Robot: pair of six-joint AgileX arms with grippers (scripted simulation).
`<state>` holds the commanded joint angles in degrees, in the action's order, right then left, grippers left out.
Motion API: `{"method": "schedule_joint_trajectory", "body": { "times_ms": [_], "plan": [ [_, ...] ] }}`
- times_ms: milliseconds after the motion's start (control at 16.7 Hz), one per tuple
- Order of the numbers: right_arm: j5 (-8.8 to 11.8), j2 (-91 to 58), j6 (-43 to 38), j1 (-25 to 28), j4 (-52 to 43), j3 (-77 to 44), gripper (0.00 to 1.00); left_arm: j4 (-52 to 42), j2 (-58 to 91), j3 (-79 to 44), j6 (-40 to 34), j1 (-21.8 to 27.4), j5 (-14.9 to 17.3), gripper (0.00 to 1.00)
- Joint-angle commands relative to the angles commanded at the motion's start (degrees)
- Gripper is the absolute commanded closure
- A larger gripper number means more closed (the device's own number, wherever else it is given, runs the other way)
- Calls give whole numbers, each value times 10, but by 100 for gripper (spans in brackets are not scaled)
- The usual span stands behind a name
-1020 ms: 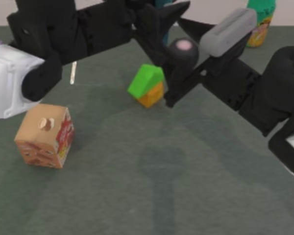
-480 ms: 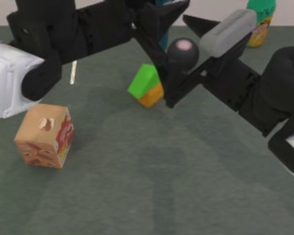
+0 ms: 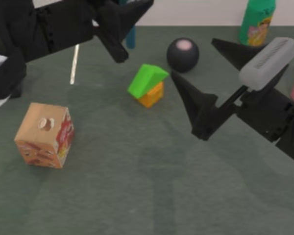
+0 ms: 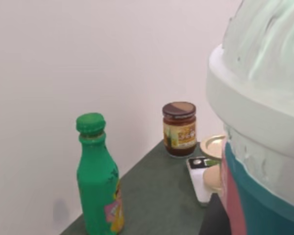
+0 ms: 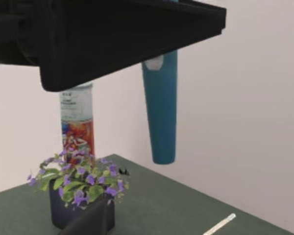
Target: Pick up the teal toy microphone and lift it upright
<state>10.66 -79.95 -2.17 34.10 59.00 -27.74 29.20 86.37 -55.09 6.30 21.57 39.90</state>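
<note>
**Teal microphone held upright above the bench**

Teal plastic marks the toy microphone [image 5: 160, 115], which hangs upright with its narrow end down and clear of the dark green bench [image 3: 152, 186]; its white switch patch shows on the handle. The left gripper [image 3: 118, 19] is clamped on it at the far edge of the bench, left of centre, where a short teal stretch shows beneath the black fingers. In the left wrist view the pale mesh head [image 4: 264, 63] fills the near side.

The right gripper [image 3: 210, 83] hovers at the right, its fingers spread wide and holding nothing. Between the arms lie a black ball [image 3: 182, 54] and a green-and-orange block [image 3: 148, 85]. A cardboard box [image 3: 44, 135] sits at the left, a green bottle [image 3: 255, 22] at the far right.
</note>
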Motion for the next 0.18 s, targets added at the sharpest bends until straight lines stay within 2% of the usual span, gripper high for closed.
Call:
{"method": "schedule_joint_trajectory", "body": {
  "times_ms": [180],
  "plan": [
    [5, 19, -1, -2, 3, 19, 0, -1, -7, 7, 1, -15, 13, 100]
  ]
}}
